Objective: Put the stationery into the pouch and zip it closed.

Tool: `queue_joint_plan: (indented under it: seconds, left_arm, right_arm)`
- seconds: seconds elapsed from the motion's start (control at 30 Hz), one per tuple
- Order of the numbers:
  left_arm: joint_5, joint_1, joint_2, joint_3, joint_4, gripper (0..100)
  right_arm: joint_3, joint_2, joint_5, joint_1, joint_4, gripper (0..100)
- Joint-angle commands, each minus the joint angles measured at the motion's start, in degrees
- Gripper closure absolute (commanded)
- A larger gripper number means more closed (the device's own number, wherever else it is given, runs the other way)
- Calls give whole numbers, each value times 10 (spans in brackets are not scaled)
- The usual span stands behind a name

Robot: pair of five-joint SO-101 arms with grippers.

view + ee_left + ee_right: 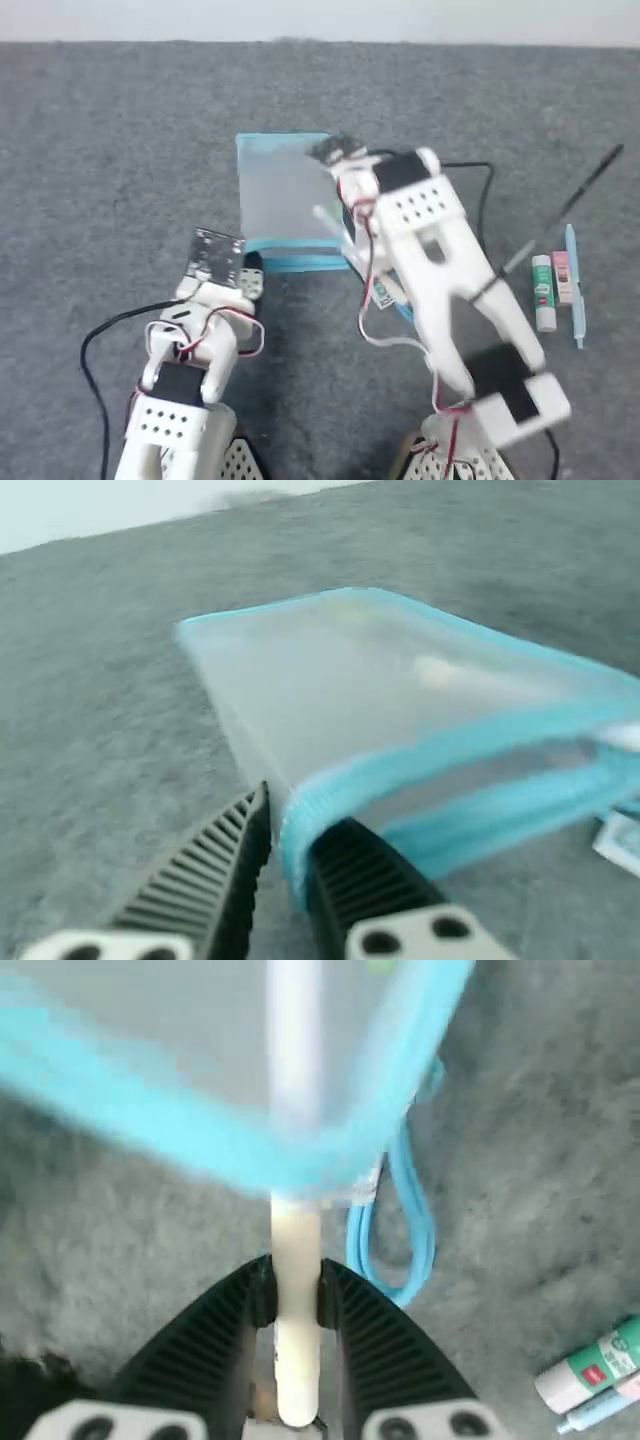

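Pouch: a see-through pouch (282, 190) with blue edging is held with its mouth end raised off the grey table (100, 130). Its long axis is running away from the arms, and its blue-banded mouth is facing back toward them.

Left gripper: the left gripper (285, 825) is pinching the blue rim at the near corner of the mouth, with one finger on either side of the fabric, and the rim is bulging upward there.

Right gripper: the right gripper (297, 1280) is clamping a white pen (297, 1360) between its ribbed pads.

Pen direction: the pen's long axis is pointing straight out from the jaws and into the mouth. Its front part is lying past the blue rim.

Blue loop: a separate blue loop (405, 1230) is lying on the table near the mouth's corner beside the pen.

Loose stationery: a glue stick (543, 292), a pink piece (561, 277) and a light blue pen (574, 285) are lying side by side to the right, well apart from the pouch, all pointing roughly away from the arms. The slanted black line beyond them is a cable-tie tail on the right arm.

Hard to make out: the pen's front end is showing only as a pale blur through the wall, so its tip cannot be placed. In the high view the right arm's own body is covering its fingers and that corner of the mouth. The pink piece is too small to identify.
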Motion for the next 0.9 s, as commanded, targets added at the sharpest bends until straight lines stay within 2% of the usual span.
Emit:
queue_joint_plan:
  seconds: [0.0, 0.2, 0.47, 0.6, 0.73, 0.87]
  left_arm:
    - [-10, 62, -5, 2, -21, 987]
    - [-33, 98, -9, 1, 4, 987]
    - [-34, 99, -9, 2, 4, 987]
    - [-34, 99, -9, 2, 4, 987]
    - [-34, 98, -9, 2, 4, 987]
    - [-34, 98, -9, 2, 4, 987]
  right_arm:
    - [-150, 58, -50, 14, 33, 992]
    - [-275, 131, -57, 12, 59, 992]
    - [-286, 159, -76, 9, 58, 991]
    - [-286, 130, -47, -10, 59, 892]
    - [-285, 97, -10, -63, 59, 787]
    - [-285, 79, 11, -94, 58, 790]
